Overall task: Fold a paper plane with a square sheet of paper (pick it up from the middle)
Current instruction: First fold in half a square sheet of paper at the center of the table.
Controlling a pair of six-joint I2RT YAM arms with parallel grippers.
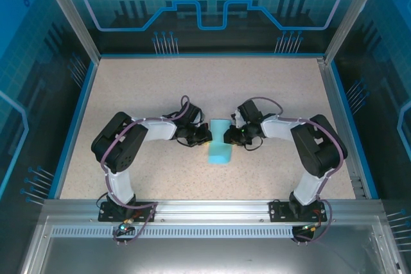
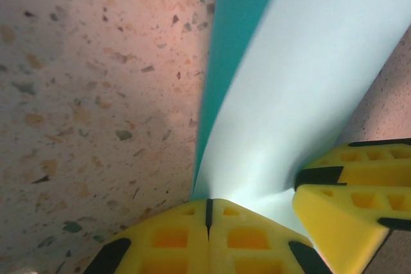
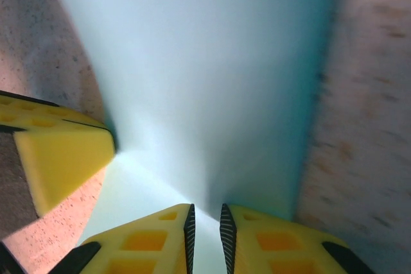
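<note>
Cyan paper, caught mid-fold: the square sheet of paper [image 1: 219,149] sits at the middle of the speckled surface [image 1: 160,88]. It is pinched from one side, with your left claw [image 1: 207,136] on one edge and your right claw [image 1: 229,136] still part open at the other, the two nearly nose to nose.

Seen from the left wrist, the yellow fingers [image 2: 173,235] press flush together and the sheet fans out from the seam between them. Seen from the right wrist, the fingers [image 3: 270,235] stand a slit apart with the paper running through the slit. Only the left claw looks clamped on the sheet. The paper bows into a loose trough rather than lying flat, and whether its near end touches the surface cannot be told.

To do this fold well, you would likely want the two edges level and matched before any pressing. Move the claws as a pair — thin paper pulled apart may slip or tear, and paper pushed together unevenly may crease off the centreline. Set the crease down along the middle, and release one side only once the layers lie flush.

No brand, label or lettering can be read. The blue back panel [image 1: 212,4] carries a gear emblem and circuit-style lines — nothing more.
</note>
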